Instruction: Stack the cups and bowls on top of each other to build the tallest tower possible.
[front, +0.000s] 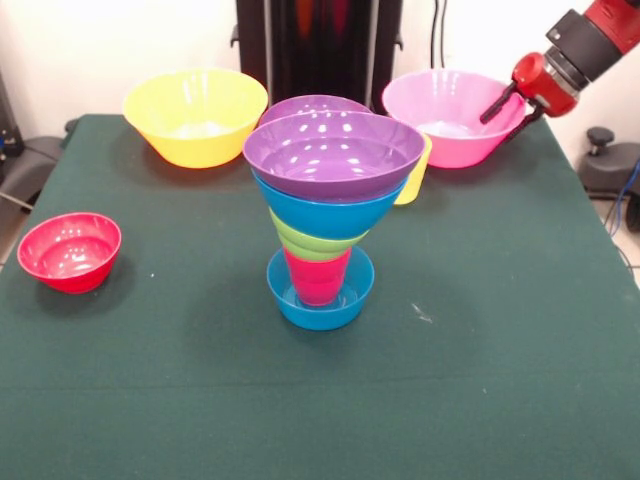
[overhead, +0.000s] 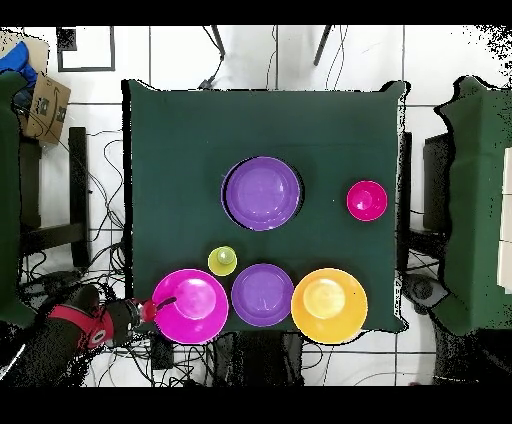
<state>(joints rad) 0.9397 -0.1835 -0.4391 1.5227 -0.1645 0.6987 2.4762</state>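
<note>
Tower (front: 322, 215) at table (front: 520, 380) centre: small blue bowl (front: 320, 298), red cup (front: 318, 275), green, blue, purple bowls above. Gripper (front: 512, 112) over pink bowl (front: 450, 120) rim; it is open and holds nothing.

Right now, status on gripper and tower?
Gripper at large pink plastic bowl's rim, holding nothing. Tower upright, purple bowl topmost. Nothing in the way.
</note>
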